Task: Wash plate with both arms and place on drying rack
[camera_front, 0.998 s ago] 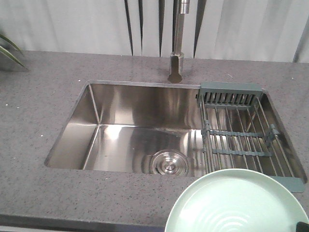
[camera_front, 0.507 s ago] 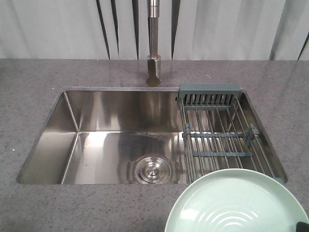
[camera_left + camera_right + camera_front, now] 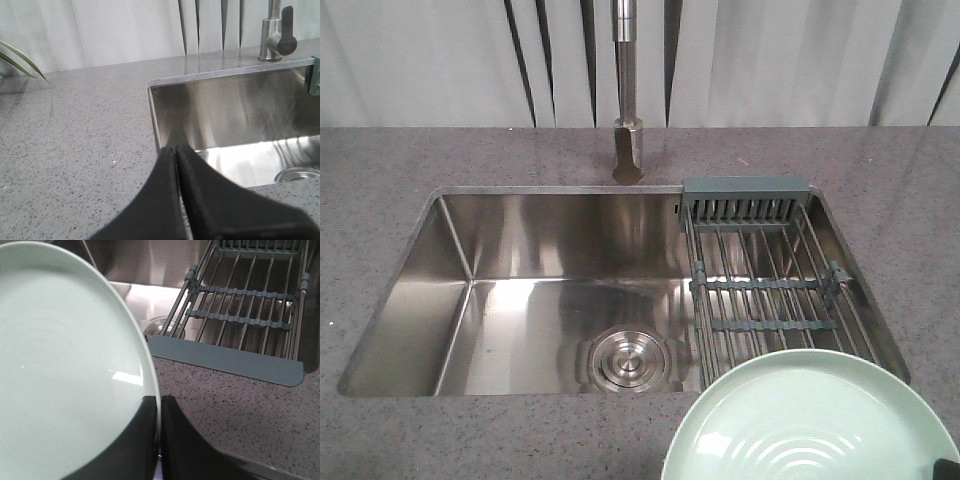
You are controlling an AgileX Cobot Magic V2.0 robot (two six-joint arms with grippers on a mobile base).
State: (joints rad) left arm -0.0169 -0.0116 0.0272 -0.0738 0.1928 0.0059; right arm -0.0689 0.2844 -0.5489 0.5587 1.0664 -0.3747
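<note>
the plate (image 3: 815, 420) keeps its place at the lower right of the front view, over the counter's near edge, its rim pinched in the closed right gripper (image 3: 160, 407). the sink (image 3: 520, 230), tap (image 3: 625, 100) and rack (image 3: 770, 290) have slid left in frame. i judge the base is lining up and washing has not begun. the left gripper (image 3: 176, 152) is closed on nothing above the grey speckled counter (image 3: 380, 200). pale curtains (image 3: 420, 60) hang behind.

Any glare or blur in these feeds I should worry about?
Front view: sharp, with soft reflections on the stainless steel sink floor; steel wire drying rack reads clearly. Left wrist view: black left fingers blurred up close, a glare band in the sink. Right wrist view: one small highlight on the round pale mint-green plate.
</note>
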